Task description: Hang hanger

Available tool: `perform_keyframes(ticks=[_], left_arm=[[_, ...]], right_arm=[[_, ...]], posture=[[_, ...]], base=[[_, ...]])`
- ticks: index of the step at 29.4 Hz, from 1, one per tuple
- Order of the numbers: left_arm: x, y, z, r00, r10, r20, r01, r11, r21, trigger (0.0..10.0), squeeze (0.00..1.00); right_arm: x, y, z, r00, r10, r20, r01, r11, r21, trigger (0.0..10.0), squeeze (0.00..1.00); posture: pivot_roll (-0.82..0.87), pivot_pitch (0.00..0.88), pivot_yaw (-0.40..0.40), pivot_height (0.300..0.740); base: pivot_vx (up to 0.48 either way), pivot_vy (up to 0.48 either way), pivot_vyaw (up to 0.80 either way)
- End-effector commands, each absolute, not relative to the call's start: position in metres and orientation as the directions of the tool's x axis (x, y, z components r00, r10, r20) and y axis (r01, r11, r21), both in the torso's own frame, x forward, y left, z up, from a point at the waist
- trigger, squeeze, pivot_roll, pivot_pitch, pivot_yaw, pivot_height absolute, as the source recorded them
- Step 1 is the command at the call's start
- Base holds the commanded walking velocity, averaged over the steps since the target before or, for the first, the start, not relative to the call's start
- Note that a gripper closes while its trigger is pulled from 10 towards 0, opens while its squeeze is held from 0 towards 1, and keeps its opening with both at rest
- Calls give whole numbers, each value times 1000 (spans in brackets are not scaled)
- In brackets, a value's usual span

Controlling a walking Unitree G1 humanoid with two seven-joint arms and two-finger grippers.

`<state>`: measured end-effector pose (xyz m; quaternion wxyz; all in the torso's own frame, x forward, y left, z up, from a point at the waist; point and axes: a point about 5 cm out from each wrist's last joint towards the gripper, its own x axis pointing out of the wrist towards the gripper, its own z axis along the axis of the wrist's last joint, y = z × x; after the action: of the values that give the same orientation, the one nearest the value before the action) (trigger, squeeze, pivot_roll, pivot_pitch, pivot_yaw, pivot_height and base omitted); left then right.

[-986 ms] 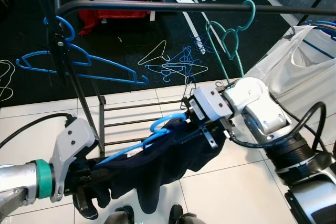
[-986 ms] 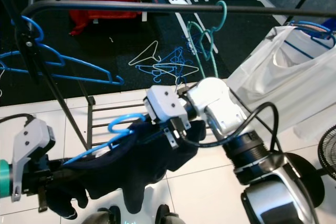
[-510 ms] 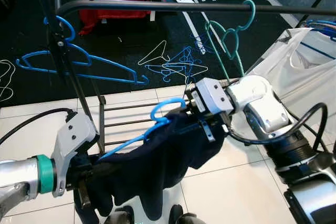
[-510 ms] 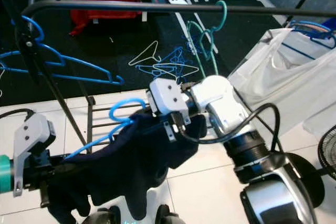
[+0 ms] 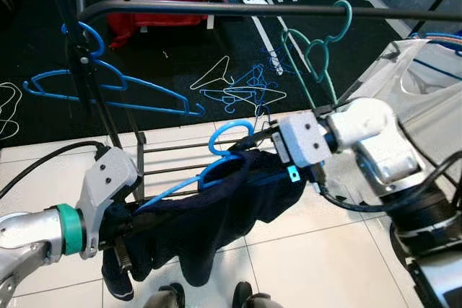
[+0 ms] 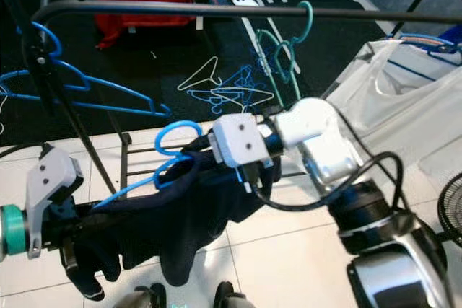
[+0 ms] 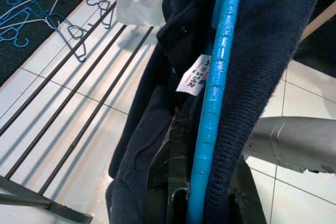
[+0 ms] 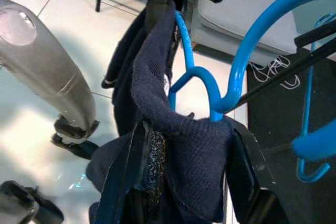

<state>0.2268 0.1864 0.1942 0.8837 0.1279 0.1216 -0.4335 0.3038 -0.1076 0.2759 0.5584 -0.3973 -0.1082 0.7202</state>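
A blue hanger (image 5: 229, 137) carries a dark navy garment (image 5: 216, 214) and hangs in the air below the black rail (image 5: 216, 9). Its hook points up, well under the rail. My left gripper (image 7: 181, 198) is shut on one end of the hanger, with cloth wrapped around its fingers. My right gripper (image 8: 194, 182) is open, with the navy cloth between its fingers, just under the hook (image 8: 252, 45). In the left eye view the right gripper (image 5: 273, 155) sits at the garment's collar.
A teal hanger (image 5: 317, 48) and a blue hanger (image 5: 108, 84) hang on the rail, and a white garment (image 5: 426, 99) hangs at the right. Several loose hangers (image 5: 242, 91) lie on the black mat. The rack's low bars (image 5: 180, 156) cross the tiles. A fan (image 6: 447, 210) stands at the right.
Both arms have lifted the hanger and garment. The hook now stands higher and closer to the rail, and the right gripper has moved up and to the right.
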Motion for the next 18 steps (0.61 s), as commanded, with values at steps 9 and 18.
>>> perform_keyframes(ticks=[9, 18], left_arm=[[230, 188, 193, 634, -711, -305, 766, 630, 123, 0, 0], [233, 190, 192, 660, -689, -301, 744, 656, 130, 0, 0]], right_arm=[[310, -129, 292, 33, 898, -438, -722, -281, -632, 10000, 0], [311, -141, 305, 95, 924, -371, -740, -184, -647, 10000, 0]], posture=[[91, 149, -3, 740], [92, 154, -1, 740]], base=[[0, 0, 0], [0, 0, 0]])
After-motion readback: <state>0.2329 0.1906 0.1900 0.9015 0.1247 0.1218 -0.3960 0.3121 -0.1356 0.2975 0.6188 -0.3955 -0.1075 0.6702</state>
